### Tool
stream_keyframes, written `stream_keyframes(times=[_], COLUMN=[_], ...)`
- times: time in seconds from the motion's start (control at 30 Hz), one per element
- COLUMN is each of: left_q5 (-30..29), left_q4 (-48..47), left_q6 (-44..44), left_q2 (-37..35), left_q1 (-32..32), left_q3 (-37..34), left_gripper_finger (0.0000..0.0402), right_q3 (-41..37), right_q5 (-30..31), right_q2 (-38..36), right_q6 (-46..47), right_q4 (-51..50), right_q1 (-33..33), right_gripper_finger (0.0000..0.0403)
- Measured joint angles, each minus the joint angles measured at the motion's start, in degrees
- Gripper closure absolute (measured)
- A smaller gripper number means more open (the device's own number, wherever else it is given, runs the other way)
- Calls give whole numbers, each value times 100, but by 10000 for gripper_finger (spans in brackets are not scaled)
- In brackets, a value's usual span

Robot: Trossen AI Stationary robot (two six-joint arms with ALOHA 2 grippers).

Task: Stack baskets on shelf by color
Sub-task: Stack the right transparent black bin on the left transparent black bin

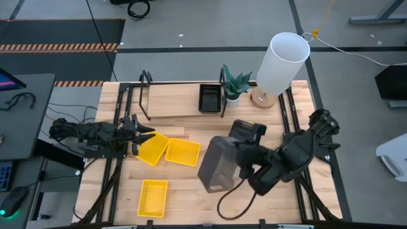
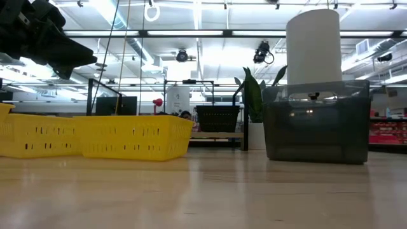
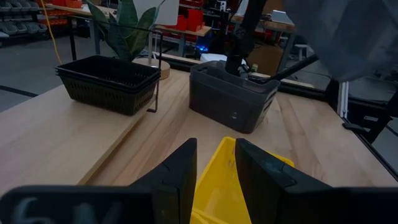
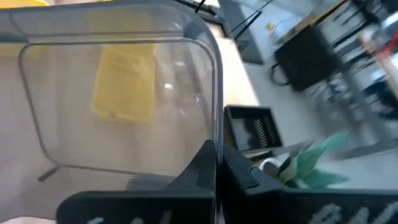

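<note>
we see the left gripper (image 1: 145, 136) at the left side of the table, its two dark fingers (image 3: 180, 180) parted just enough to straddle the raised wall of a yellow basket (image 1: 152, 150), which it grips by the rim. a second yellow basket (image 1: 183, 152) lies just beside it toward the table's middle, and a third yellow basket (image 1: 153, 198) sits apart near the front edge. the right gripper (image 4: 219, 163) is over the middle of the table with its fingers pressed together on the rim of a dark grey basket (image 1: 219, 164), pinching that thin translucent wall; through the wall the wrist view shows the third yellow basket and the wood below. a second dark grey basket (image 1: 247, 131) sits just behind the held one, partly hidden by the right arm, and we cannot tell whether the two touch. on the shelf (image 1: 172, 102), a low wood plank in a black frame along the back of the table, the black mesh baskets (image 1: 209, 97) stand stacked near its right end; the left wrist view seems to show more than one nested there, but the count is unclear. a small potted plant (image 1: 234, 86) stands just right of the stack, and a white cylinder (image 1: 282, 62) on a wooden base beyond it. we can read no brand, label or writing on any basket, the shelf or the cylinder.
</note>
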Motion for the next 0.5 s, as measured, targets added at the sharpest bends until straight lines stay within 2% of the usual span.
stream_keyframes(times=[0.23, 0.5], left_q5=[0, 0], left_q4=[-2, 0], left_q6=[1, 1], left_q2=[0, 0], left_q1=[0, -2], left_q3=[0, 0], left_gripper_finger=[285, 285], right_q3=[-90, -1316], right_q5=[-927, -1315], right_q2=[-415, -1049], right_q6=[393, 441], right_q4=[19, -3], right_q1=[-486, -1119], right_gripper_finger=[400, 400])
